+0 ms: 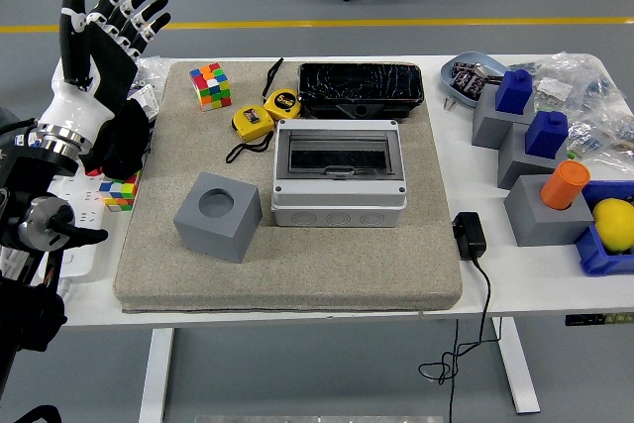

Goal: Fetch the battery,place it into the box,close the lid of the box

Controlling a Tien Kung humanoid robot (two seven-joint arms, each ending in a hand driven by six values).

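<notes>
The grey box (339, 200) sits in the middle of the beige mat (297, 264), and its clear lid (337, 158) lies down flat. My left hand (104, 22) is raised at the far left edge, well away from the box, with fingers spread and holding nothing. I cannot make out a battery for certain. A blue-grey dish (448, 76) at the back right holds small dark items. My right arm is out of view.
A black tray (362, 84) lies behind the box. Two yellow tape measures (263, 114), a colour cube (208, 84) and a grey cube with a hole (218, 215) are on the mat's left. A black charger (469, 235) and grey stands (540, 210) are on the right.
</notes>
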